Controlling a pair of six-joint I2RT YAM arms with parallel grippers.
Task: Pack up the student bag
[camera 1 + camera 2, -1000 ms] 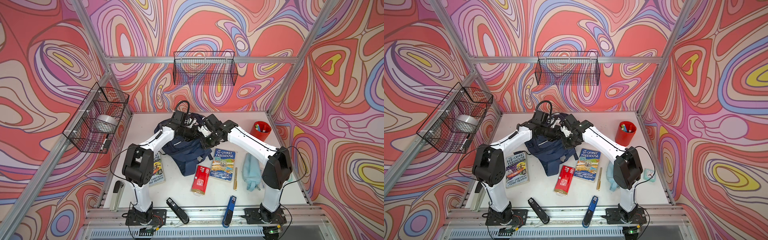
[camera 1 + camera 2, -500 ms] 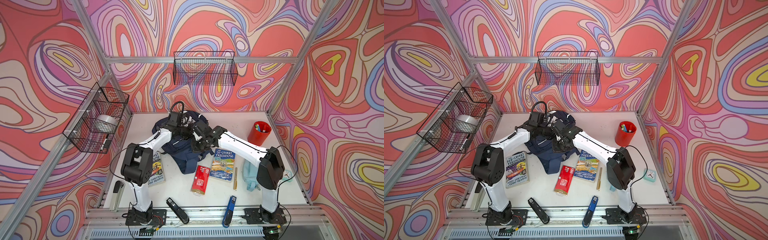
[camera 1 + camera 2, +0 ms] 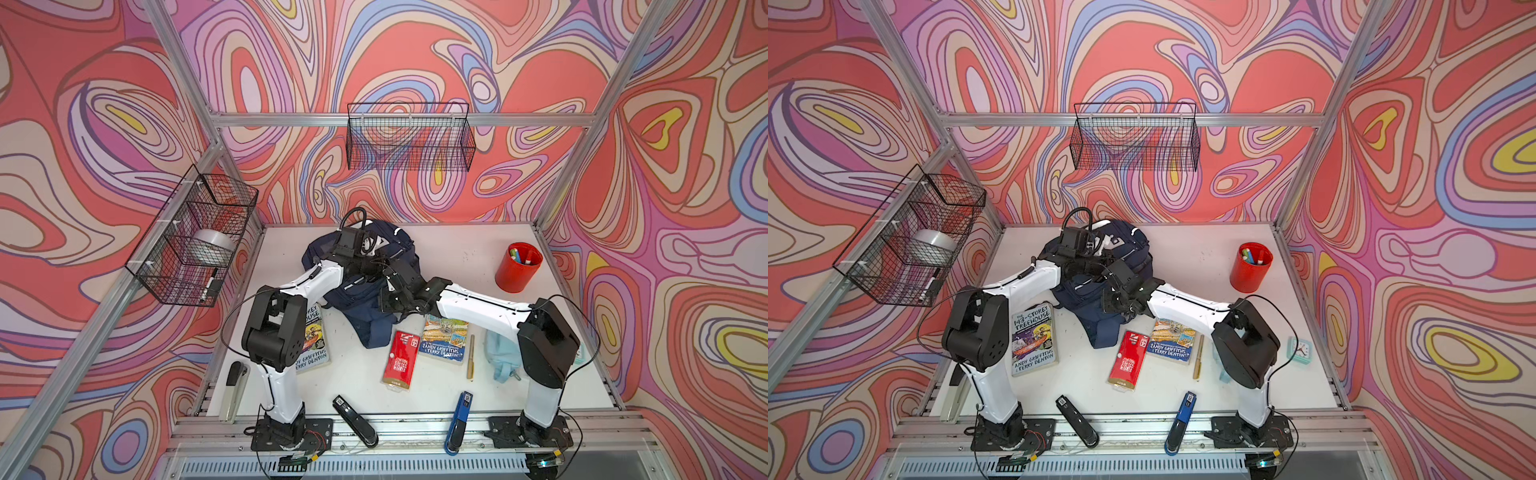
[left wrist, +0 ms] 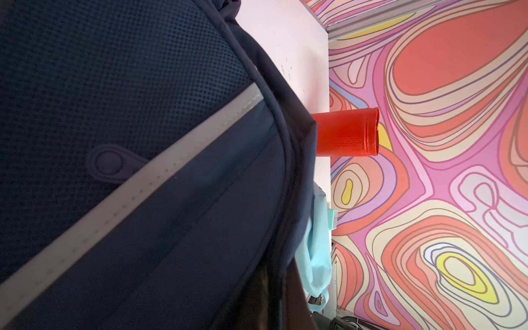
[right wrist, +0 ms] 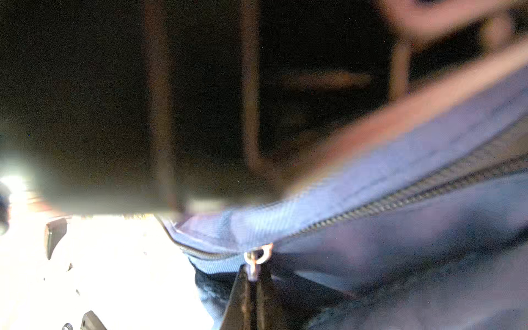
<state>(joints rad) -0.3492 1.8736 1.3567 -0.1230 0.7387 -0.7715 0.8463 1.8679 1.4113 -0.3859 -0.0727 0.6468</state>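
Logging the zip step: your right fingers point(image 5: 240, 300) are pinched narrow on the zip pull point(image 5: 253, 264), which sits right at their tips. The zip track point(image 5: 400, 200) runs off slantwise from the pull across the blue cloth. The bag point(image 3: 368, 332) lies on the counter point(image 3: 453, 266) toward the back wall, long axis back to front, both arms over it. Your left fingers point(image 3: 368, 266) are closed at the bag's upper part; whether they pinch cloth you cannot tell. Against a second ago: the right wrist has come forward and leftward over the bag. Judgement: the right arm, already on the pull, should draw along the track.
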